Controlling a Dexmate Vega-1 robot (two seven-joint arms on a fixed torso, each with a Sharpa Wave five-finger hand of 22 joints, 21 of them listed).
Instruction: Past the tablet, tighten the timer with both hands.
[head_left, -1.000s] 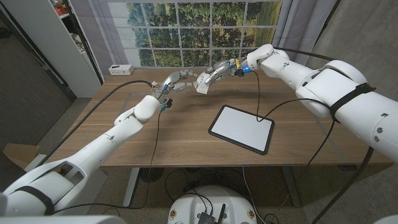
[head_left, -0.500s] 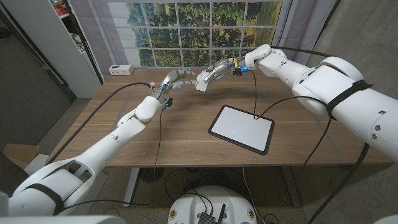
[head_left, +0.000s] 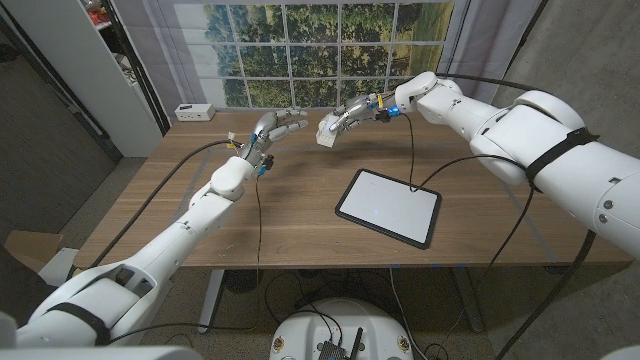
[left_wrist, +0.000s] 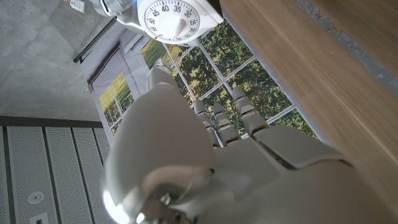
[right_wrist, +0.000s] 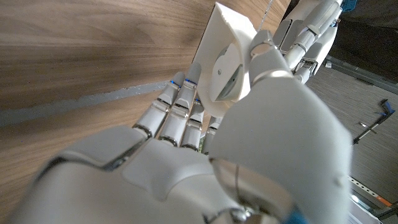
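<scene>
A white mechanical kitchen timer (head_left: 327, 133) is held in the air above the far part of the wooden desk (head_left: 200, 210), beyond the white tablet (head_left: 388, 206) that lies flat on it. The right hand (head_left: 345, 122) grips the timer, its fingers (right_wrist: 180, 109) clamped around the white casing from behind. The left hand (head_left: 274, 127) hangs just beside the timer, on the side away from the tablet, with its fingers (left_wrist: 233, 118) spread and holding nothing. The timer looks like light, rigid moulded plastic with smooth sides that could slip, so a firm hold on the casing seems wise while the other hand pinches the raised round knob at the middle of the dial and twists. In the left wrist view the dial (left_wrist: 172, 18) faces the camera, and black numerals can be read around it: 25, 30, 35, 40 and 45. No brand name is legible. A small white box (head_left: 192, 111) sits at the desk's far corner, well apart from the tablet.
</scene>
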